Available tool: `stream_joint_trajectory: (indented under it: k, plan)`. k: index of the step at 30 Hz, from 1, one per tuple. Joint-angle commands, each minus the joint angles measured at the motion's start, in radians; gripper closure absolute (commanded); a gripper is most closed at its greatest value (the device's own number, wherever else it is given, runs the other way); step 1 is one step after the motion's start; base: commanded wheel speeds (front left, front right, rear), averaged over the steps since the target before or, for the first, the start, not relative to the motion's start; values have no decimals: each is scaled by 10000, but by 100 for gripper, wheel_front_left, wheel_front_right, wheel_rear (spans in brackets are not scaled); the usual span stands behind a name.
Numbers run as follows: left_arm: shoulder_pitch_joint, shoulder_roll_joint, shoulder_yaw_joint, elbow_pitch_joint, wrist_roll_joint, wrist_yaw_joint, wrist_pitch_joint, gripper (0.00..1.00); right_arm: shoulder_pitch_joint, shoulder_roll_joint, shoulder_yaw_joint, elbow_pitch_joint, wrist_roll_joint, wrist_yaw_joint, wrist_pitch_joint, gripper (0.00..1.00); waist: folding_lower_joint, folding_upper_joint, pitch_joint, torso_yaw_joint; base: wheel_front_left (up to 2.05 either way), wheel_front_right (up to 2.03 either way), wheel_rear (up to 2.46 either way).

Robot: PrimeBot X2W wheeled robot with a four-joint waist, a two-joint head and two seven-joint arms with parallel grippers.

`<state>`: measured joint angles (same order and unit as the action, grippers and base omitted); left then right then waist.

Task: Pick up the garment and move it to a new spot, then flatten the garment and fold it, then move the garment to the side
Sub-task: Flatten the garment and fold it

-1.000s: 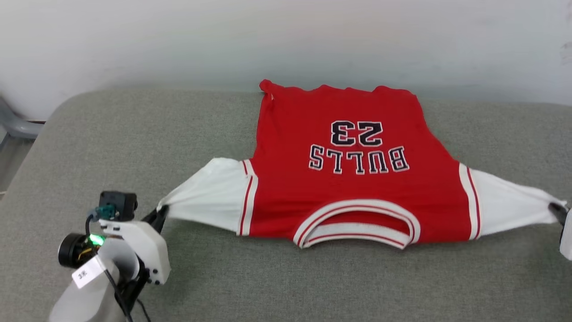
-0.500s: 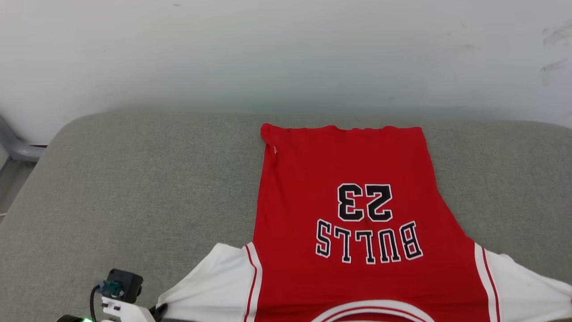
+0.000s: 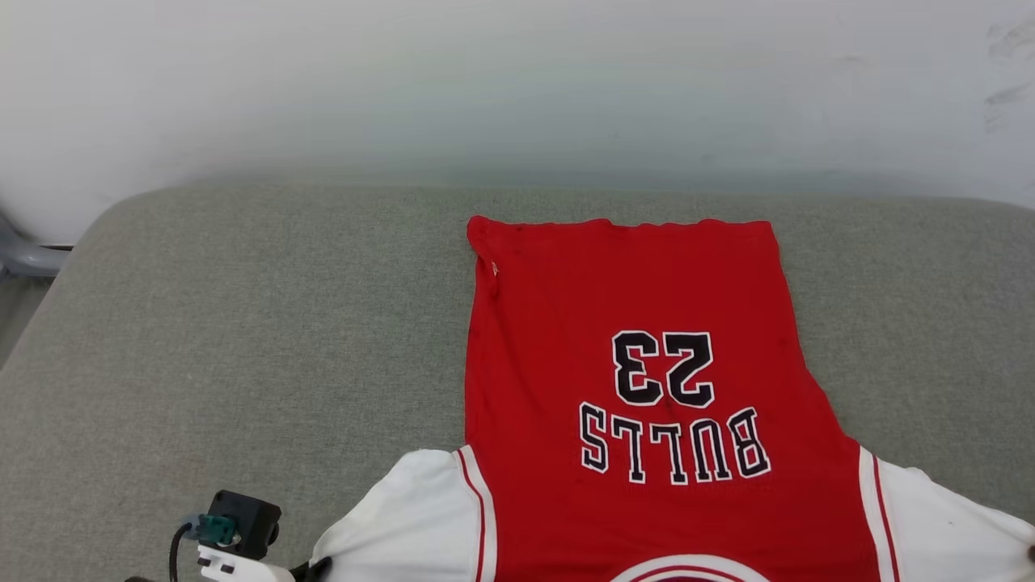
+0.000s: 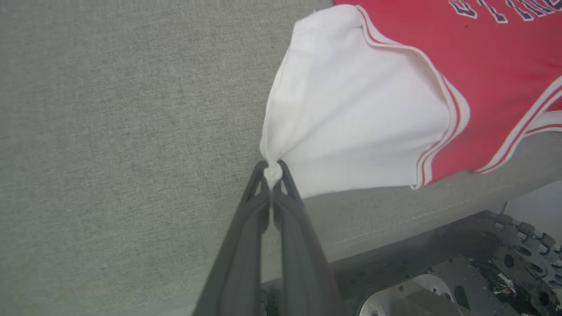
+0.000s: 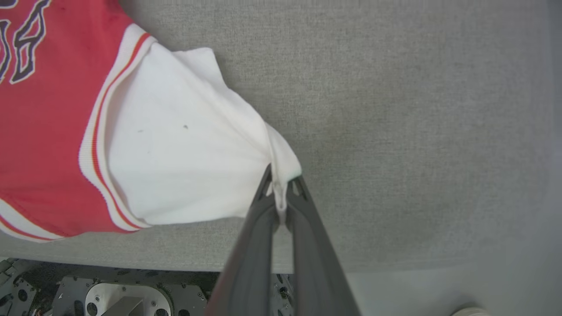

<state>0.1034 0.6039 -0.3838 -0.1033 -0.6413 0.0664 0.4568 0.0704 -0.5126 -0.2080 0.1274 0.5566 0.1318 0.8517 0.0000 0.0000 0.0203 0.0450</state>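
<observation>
Garment (image 3: 631,291) spread on grey cushion (image 3: 242,323), left hand (image 4: 272,169) and right hand (image 5: 281,183) each clamped on a white sleeve (image 4: 351,109)

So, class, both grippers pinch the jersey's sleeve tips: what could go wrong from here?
1. The left gripper and right gripper each hold only a small pinch of the jersey; it may slip out if pulled.
2. The jersey's collar end lies near the front edge of the cushion and could slide off.

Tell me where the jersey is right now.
The jersey lies print-up on the grey cushion, right of centre in the head view, its white sleeve tips pinched by the left hand and right hand.
</observation>
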Motion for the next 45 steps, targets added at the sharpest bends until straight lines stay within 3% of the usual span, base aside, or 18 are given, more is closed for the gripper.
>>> stream_joint_trajectory:
  k: [1,9,17,32,37,45]
  plan:
    - [90,81,27,-141,-36,62,61,100,-108,0,-101,-64,-65,-21,121,0,0,0,43,19,0,0,0]
    - [-5,155,-59,-1485,-173,181,552,100,-1236,111,121,-1174,-58,-17,672,0,0,0,805,284,0,0,0]
    - [-559,40,-238,-2571,136,259,742,100,-4024,-126,632,-1515,-250,-15,1738,0,0,0,2213,1024,0,0,0]
    - [-2057,-566,-845,-3181,539,-241,573,100,-9243,-638,602,838,-1879,-15,3968,0,0,0,4635,2852,0,0,0]
    - [-2370,-742,-999,-3092,545,-382,473,100,-10212,-448,171,1676,-2705,-15,4226,0,0,0,5083,3278,0,0,0]
    - [-2653,-931,-1076,-2942,539,-485,324,100,-10527,-34,-246,2518,-3554,-15,4114,0,0,0,5482,3601,0,0,0]
